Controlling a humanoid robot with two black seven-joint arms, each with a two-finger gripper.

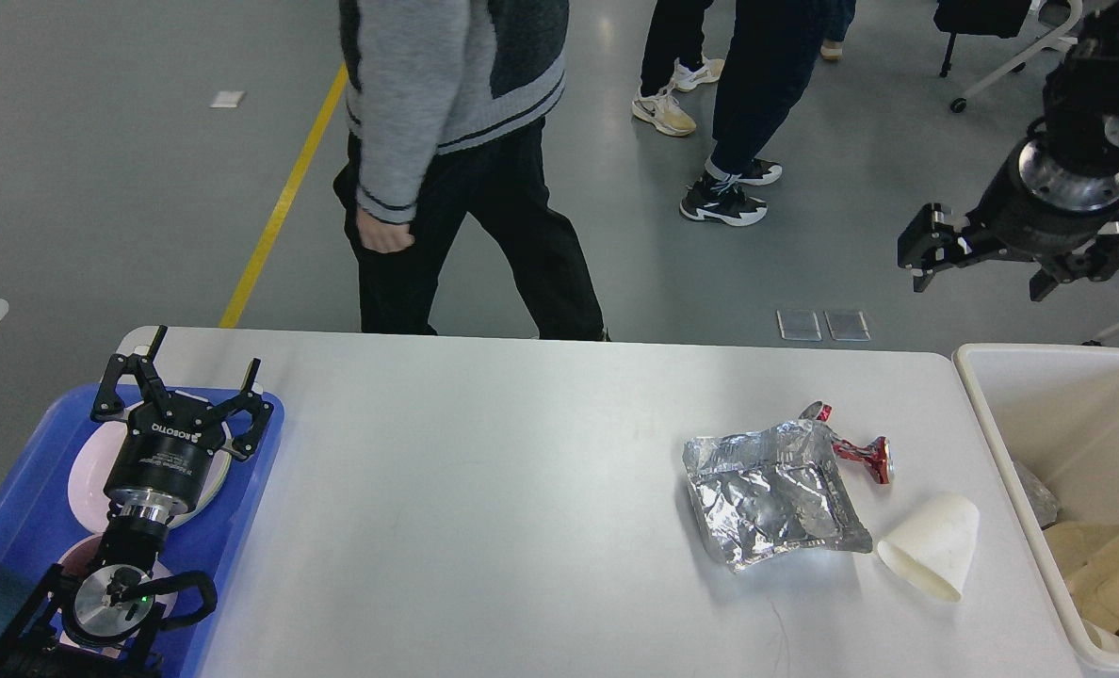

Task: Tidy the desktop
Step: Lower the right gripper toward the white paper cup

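The white desktop (484, 490) holds a crumpled silver foil bag (771, 494), a crushed red can (863, 453) just behind it, and a white paper cup (932, 548) lying on its side. All three lie at the right. My left gripper (203, 365) is open and empty, hovering over the blue tray at the left. My right gripper (979, 280) is open and empty, raised high above the white bin, well behind and to the right of the litter.
A blue tray (249, 490) with pink plates (84, 480) sits at the left edge. A deep white bin (983, 405) with paper waste stands at the right end. A person in a grey sweater (446, 85) walks behind the table; other people's legs (757, 85) stand farther back.
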